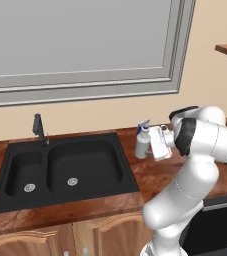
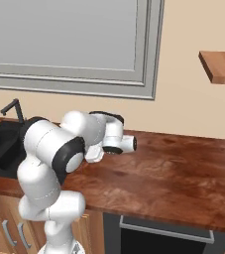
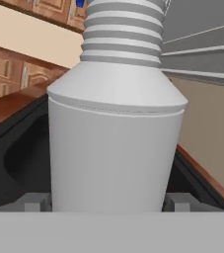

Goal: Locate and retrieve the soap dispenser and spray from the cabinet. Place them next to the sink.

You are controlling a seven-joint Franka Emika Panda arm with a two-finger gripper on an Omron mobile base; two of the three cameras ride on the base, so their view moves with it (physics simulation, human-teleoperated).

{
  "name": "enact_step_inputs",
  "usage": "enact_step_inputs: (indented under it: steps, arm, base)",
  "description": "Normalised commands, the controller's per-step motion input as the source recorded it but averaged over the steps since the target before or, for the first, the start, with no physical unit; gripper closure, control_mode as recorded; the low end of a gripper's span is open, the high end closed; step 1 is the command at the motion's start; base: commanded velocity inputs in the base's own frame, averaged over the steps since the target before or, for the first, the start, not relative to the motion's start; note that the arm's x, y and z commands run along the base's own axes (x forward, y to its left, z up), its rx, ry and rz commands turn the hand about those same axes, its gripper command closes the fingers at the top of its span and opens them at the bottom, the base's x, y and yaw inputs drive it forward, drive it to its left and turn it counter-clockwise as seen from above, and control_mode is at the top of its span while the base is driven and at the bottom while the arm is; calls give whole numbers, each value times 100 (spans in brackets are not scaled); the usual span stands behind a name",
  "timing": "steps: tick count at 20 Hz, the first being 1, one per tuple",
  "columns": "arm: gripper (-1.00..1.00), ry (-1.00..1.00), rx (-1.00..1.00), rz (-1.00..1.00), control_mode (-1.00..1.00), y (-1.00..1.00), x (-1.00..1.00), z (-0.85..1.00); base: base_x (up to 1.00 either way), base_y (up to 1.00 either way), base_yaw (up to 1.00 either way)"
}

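Spray: grey cylindrical bottle with white ribbed neck and blue trigger nozzle, upright just right of the black double-basin sink, at about 3 o'clock from the right basin in the left base view. Whether its base touches the wood cannot be told.
Long axis: vertical in the left base view; in the hand view the grey body runs bottom to top, ribbed neck toward 12 o'clock.
Gripper: two-finger gripper comes in sideways from 3 o'clock of the bottle, wrist roughly level.
Jaws: spread wide, one on either side of the grey body; the two small finger tips flank it at the bottom of the hand view. Looks like a wide pinch on the bottle, contact itself not resolvable.
Key relation: bottle sits dead between the jaws, axis across the closing line. Judgement: release or lift needs no sideways correction, just motion along the bottle's axis or straight back toward 3 o'clock.
Countertop: thick reddish-brown wooden countertop under and to the right of the bottle.
Shelf: thin reddish-brown wooden shelf board, at 1 o'clock, well apart from the arm.
Soap dispenser: already by the sink, so only release and retreat remain by my read.
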Motion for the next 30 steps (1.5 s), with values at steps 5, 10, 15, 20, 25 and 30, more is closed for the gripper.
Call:
enact_step_inputs:
  steps: [5,10,15,20,25,30]
  arm:
    - [100,0,0,0,-100,5,36,-33]
    - [100,-1,0,0,-100,3,36,-27]
    - [100,-2,0,0,-100,1,43,-25]
    - [100,0,0,0,-100,1,40,-32]
    - [100,0,0,1,-100,5,29,-39]
    - [100,-1,0,2,-100,1,25,-43]
  base:
    - [0,0,0]
    - [0,0,0]
    - [0,0,0]
    - [0,0,0]
    - [0,0,0]
    - [0,0,0]
